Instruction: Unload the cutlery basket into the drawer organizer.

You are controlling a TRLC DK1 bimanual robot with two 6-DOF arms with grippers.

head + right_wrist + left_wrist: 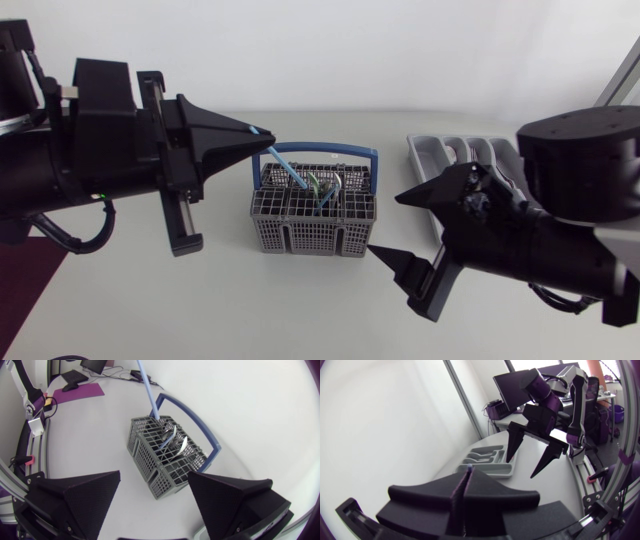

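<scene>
Head view: the step in hand looks like pulling a piece. The left gripper [262, 130], coming in from the left, has its fingers pressed together on the top end of a blue-handled utensil [290, 165]. The utensil slants down and right, with its lower end inside the cutlery basket [300, 235] at the table's middle, so it is not out yet. The drawer organizer [430, 150] lies far right, well apart from the basket. The right gripper [385, 223] hangs between basket and organizer, fingers spread wide and empty. My guess for the next move: lift until the utensil clears the rim and the basket's blue carry handle [330, 151], then carry it right to a slot. The right arm covers much of that path and part of the organizer, so it is likely in the way. More metal cutlery [325, 185] sits in the basket.

Left wrist view: its own fingers are shut flat together, with only the pale tip of the utensil poking out between them. The organizer shows ahead, its compartments holding some metal cutlery. My other arm's open fingers hang just right of it.

Right wrist view: its own fingers are wide apart with nothing between them. The basket lies ahead, with the blue utensil rising steeply from it and spoons beside it. A purple mat [80, 392] lies far off to the left.
</scene>
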